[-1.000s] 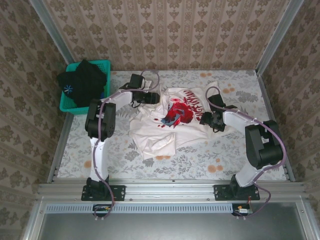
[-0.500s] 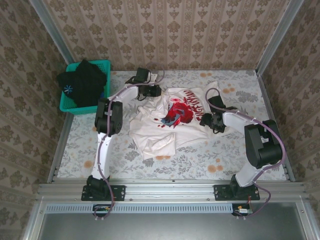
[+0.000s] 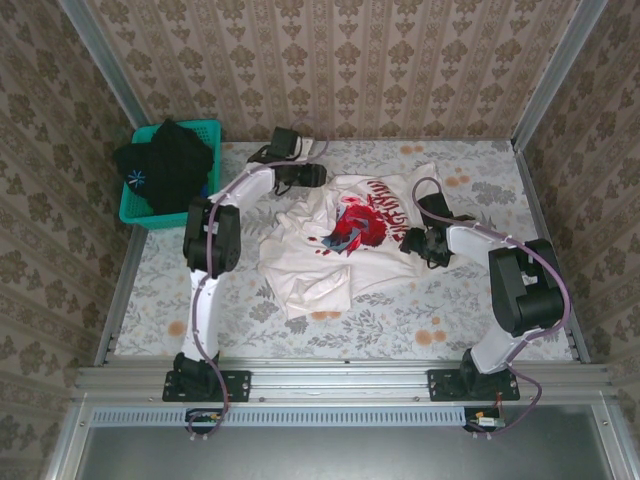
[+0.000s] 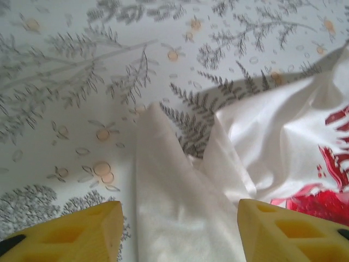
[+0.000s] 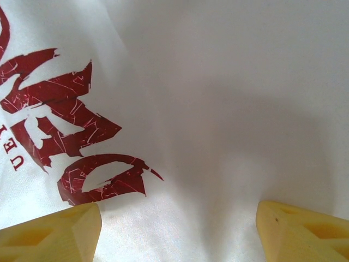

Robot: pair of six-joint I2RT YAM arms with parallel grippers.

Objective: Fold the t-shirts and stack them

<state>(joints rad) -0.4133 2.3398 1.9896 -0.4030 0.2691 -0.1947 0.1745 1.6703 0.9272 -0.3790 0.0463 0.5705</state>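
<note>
t-shirt [image 3: 335, 262]: white, crumpled on the table [image 3: 450, 300], red graphic [image 3: 360, 222] up
right gripper [image 3: 418, 240]: fingers apart, low over the shirt's right side, beside red lettering [image 5: 60, 120]
left gripper [image 3: 318, 176]: fingers apart, astride a white fold [image 4: 174, 207] at the shirt's far-left edge
basket [image 3: 135, 212]: far-left corner, dark cloth [image 3: 170, 160] heaped in it

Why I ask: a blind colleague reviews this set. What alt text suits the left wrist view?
The left gripper holds its two yellow fingers apart at the bottom edge, with a fold of the white t-shirt lying between them. The shirt's red graphic shows at the right, and the floral table cover lies beyond.
</note>
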